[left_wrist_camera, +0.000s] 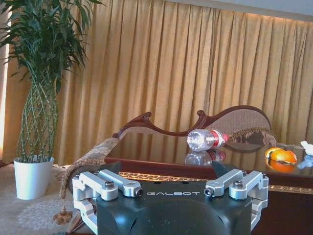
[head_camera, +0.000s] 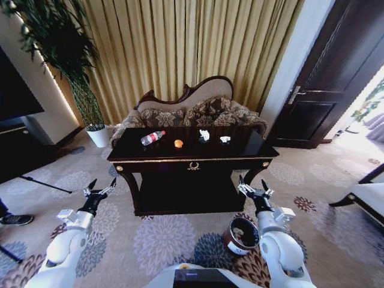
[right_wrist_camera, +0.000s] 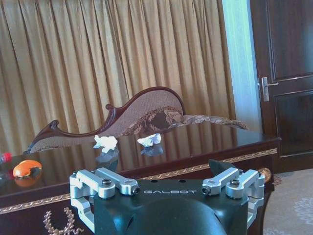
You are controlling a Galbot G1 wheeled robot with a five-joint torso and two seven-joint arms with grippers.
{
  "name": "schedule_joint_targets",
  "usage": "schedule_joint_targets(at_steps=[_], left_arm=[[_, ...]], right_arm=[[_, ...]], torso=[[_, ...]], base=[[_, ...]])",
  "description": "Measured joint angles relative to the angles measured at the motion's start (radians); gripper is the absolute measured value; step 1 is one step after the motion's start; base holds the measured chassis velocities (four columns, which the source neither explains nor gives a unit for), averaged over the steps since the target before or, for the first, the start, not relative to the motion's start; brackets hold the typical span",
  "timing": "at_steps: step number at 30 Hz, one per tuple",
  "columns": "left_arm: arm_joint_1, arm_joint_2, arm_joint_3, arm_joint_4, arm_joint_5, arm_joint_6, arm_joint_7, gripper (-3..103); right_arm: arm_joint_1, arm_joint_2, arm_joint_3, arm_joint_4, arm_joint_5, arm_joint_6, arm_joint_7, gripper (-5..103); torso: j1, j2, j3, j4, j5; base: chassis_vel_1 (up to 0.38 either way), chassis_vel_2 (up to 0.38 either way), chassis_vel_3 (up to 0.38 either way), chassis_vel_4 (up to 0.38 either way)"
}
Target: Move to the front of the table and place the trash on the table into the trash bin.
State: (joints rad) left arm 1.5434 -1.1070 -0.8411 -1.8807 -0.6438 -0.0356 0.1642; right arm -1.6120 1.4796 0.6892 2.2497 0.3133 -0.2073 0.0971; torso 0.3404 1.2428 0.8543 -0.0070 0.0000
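Trash (head_camera: 152,138) is lying in a row across the table (head_camera: 192,157) at frame centre while I am holding my left gripper (head_camera: 99,193) and right gripper (head_camera: 252,189) spread empty, so I should be squaring up, bin (head_camera: 240,235) lower right.

Sofa (head_camera: 192,111): carved back, patterned cushions, far beyond both sets of fingers. Curtain (head_camera: 180,42): gold, pleated, behind sofa. Plant (head_camera: 72,54) in white pot (head_camera: 98,135): ahead-left of left fingers. Door (head_camera: 336,72): dark, ahead-right of right fingers. Carpet (head_camera: 162,240): floral.
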Motion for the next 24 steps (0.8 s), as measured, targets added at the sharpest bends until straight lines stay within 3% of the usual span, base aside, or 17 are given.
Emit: schedule_joint_targets(at_steps=[15, 17, 22, 24], left_arm=[[0.002, -0.001, -0.003, -0.018, 0.001, 0.009, -0.007, 100], [0.006, 0.003, -0.020, -0.071, -0.006, 0.070, -0.034, 100], [0.005, 0.011, -0.038, -0.112, -0.003, 0.118, -0.054, 100], [0.007, 0.016, -0.046, -0.139, -0.001, 0.164, -0.098, 100]], right_arm=[[0.003, -0.002, 0.001, -0.003, 0.000, 0.000, -0.002, 100], [0.009, -0.004, 0.006, 0.001, 0.007, 0.000, 0.000, 100], [0.015, -0.010, 0.016, 0.017, 0.018, -0.002, 0.003, 100], [0.017, -0.019, 0.027, 0.032, 0.029, -0.007, 0.005, 100]], torso=[[0.000, 0.000, 0.000, 0.0000, -0.0001], [0.000, 0.000, 0.000, 0.0000, 0.0002], [0.000, 0.000, 0.000, -0.0001, 0.0001], [0.000, 0.000, 0.000, 0.0000, 0.0000]], base=[[-0.107, 0.102, 0.105, -0.111], [-0.125, 0.099, 0.131, -0.122], [-0.137, 0.126, 0.133, -0.130], [-0.147, 0.137, 0.132, -0.129]])
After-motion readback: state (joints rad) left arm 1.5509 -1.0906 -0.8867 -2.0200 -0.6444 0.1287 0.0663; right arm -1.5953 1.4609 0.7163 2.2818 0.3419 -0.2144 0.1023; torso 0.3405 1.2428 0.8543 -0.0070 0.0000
